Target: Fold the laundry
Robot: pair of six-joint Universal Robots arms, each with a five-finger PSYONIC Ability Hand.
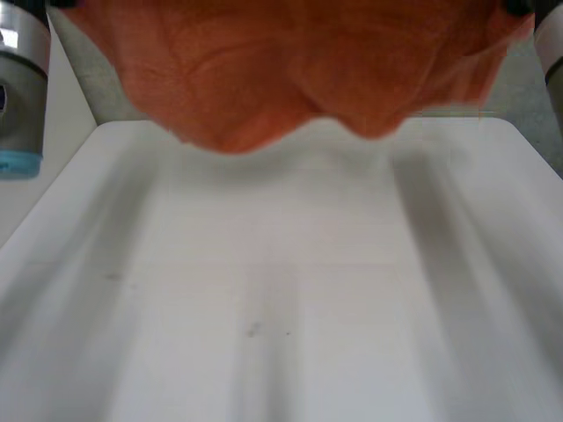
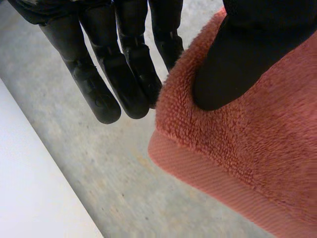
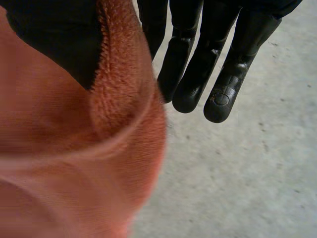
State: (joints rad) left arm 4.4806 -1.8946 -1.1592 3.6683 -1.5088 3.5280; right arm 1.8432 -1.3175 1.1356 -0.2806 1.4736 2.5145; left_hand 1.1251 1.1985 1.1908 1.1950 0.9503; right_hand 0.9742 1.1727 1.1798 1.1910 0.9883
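My left hand (image 2: 124, 74) pinches the towel (image 2: 247, 148): the thumb (image 2: 233, 59) presses down on the fluffy pile just inside the flat hem at a corner, and my straight fingers lie behind the cloth, its edge touching them. Beyond my fingertips is the grey wall (image 2: 99, 163), with the white side wall beside it.

My right hand (image 3: 198, 74) grips the same towel at its other end. The hem runs between my thumb and my straight fingers, and the cloth bunches and falls away below the thumb.

In the head view the orange towel hangs spread between my two hands at the far side. Its wavy lower edge reaches over the table's far edge; I cannot tell whether it touches. My left arm (image 1: 18, 88) stands at the left and my right arm (image 1: 550, 44) at the right.
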